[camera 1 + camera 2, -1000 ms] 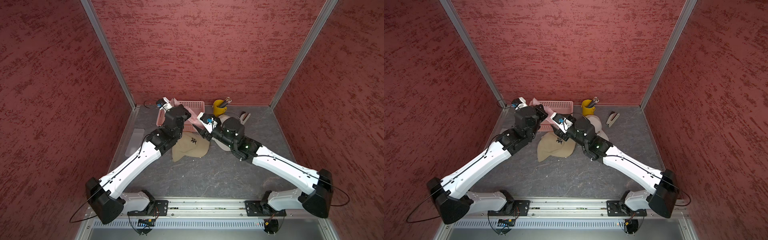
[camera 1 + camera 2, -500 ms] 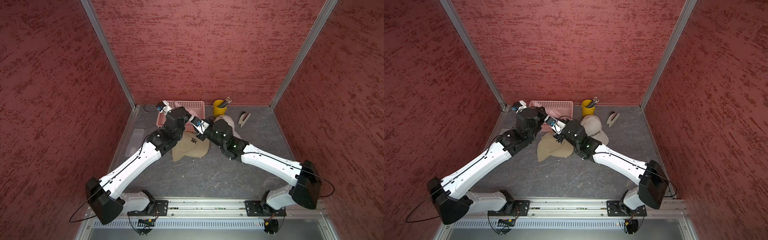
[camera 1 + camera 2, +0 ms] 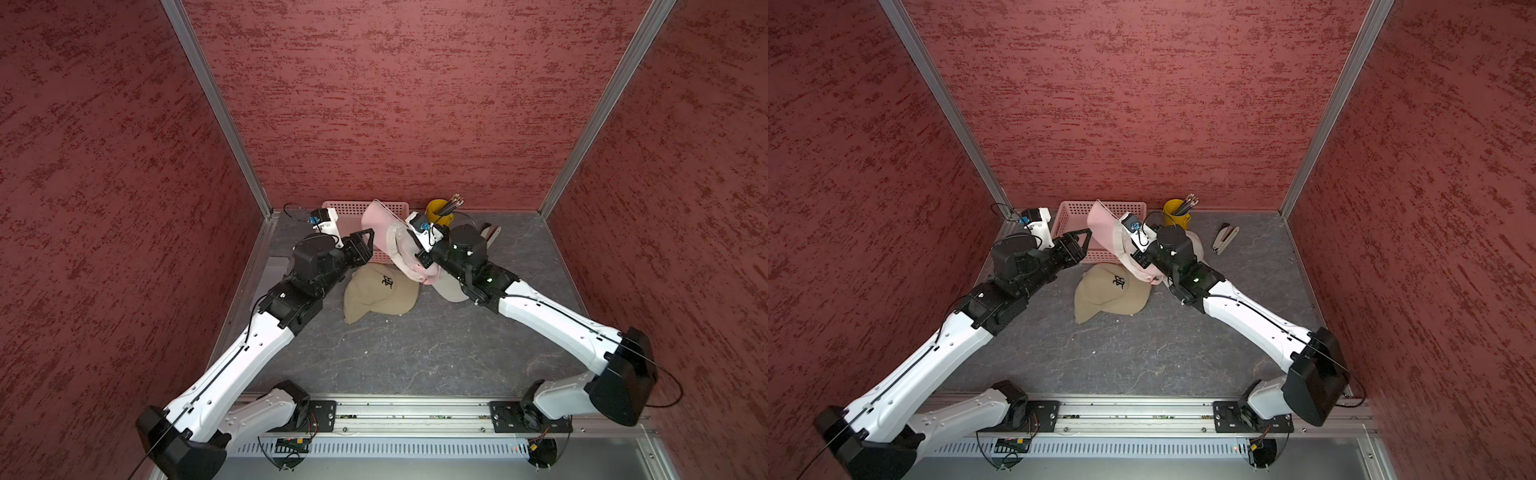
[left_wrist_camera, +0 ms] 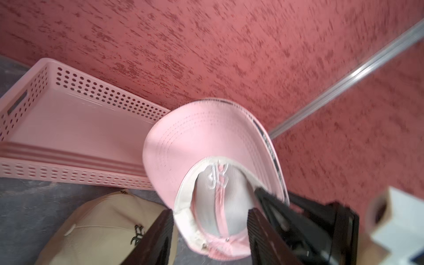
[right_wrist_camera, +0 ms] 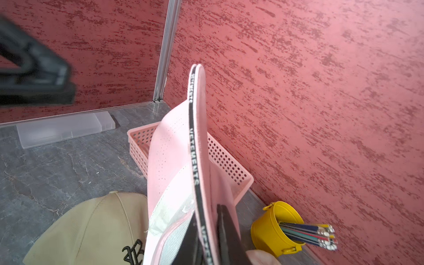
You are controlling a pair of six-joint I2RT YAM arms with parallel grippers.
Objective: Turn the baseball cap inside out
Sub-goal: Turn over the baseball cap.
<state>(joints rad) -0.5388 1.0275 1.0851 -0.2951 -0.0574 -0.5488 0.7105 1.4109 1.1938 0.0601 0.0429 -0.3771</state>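
1. The pink cap (image 3: pixel 384 232) is up off the table (image 3: pixel 415 353), in front of the basket (image 3: pixel 353 206), with its brim pointing up.
2. It has just changed hands. The right gripper (image 5: pixel 206 234), which stood wide a second ago, is now pinched on the brim where it meets the crown.
3. The left gripper (image 3: pixel 365 249), clamped tight until just now, has let go. Its jaws stand half parted just beside the cap's open underside.
4. From here the lining looks to be inside, so I'd say nothing is turned yet. The freed left hand could now push the crown through.
5. I count three caps: the pink one, a tan cap (image 3: pixel 380 293) lying below it, and a pale cap (image 3: pixel 451 291) half hidden under the right arm.
6. There is one each of the basket, yellow cup (image 3: pixel 436 206), stapler (image 3: pixel 1225 237) and clear box (image 5: pixel 64 130).
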